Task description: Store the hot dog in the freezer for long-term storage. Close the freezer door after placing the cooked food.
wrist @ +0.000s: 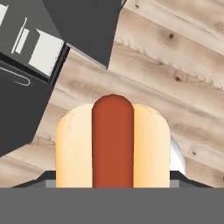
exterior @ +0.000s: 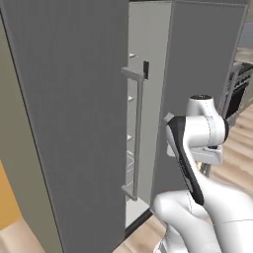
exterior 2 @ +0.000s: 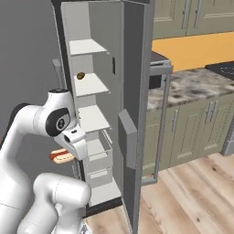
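Note:
The hot dog (wrist: 113, 144), a tan bun with a red-orange sausage, lies lengthwise in my gripper, which hides its own fingertips behind the bun. From the right base view the hot dog (exterior 2: 58, 156) pokes out left of my gripper (exterior 2: 68, 153), low in front of the open freezer (exterior 2: 91, 119), roughly level with its drawers. The gripper is shut on the hot dog. The freezer door (exterior: 74, 123) stands swung wide open, its long bar handle (exterior: 139, 133) at the free edge. White shelves (exterior 2: 89, 84) and drawers show inside.
A small brown item (exterior 2: 80, 75) sits on an upper freezer shelf. The fridge's other door (exterior 2: 135, 91) stands left of the opening. Further right run a marble counter (exterior 2: 196, 87) and green cabinets (exterior 2: 192, 128). Wooden floor (wrist: 175, 65) lies under the hand.

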{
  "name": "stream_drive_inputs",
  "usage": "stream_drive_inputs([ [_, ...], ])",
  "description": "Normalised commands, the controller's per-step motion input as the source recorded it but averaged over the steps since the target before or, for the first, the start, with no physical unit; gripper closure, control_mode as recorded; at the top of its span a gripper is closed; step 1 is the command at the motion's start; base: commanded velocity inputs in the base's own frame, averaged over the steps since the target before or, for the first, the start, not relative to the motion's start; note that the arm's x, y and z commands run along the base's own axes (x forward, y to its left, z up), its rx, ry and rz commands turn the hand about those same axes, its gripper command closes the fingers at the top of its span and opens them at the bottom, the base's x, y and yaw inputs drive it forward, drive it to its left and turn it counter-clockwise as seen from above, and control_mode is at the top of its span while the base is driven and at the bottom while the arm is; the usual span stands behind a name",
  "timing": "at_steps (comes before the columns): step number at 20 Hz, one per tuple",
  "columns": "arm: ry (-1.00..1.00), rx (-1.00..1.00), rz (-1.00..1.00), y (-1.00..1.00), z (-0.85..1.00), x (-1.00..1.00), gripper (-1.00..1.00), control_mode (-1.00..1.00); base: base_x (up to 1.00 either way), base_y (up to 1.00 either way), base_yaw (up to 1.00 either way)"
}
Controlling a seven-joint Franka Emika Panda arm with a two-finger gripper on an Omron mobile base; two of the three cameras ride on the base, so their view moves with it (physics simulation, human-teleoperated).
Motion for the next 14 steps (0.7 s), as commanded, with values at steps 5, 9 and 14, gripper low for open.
stream_drive_inputs([
  [5,0.0,0.0,0.0,0.0,0.0,0.0,1.0,1.0,0.53,0.1,0.0],
  [9,0.0,0.0,0.0,0.0,0.0,0.0,1.0,1.0,0.46,-0.11,0.0],
  [14,0.0,0.0,0.0,0.0,0.0,0.0,1.0,1.0,0.35,-0.1,0.03],
])
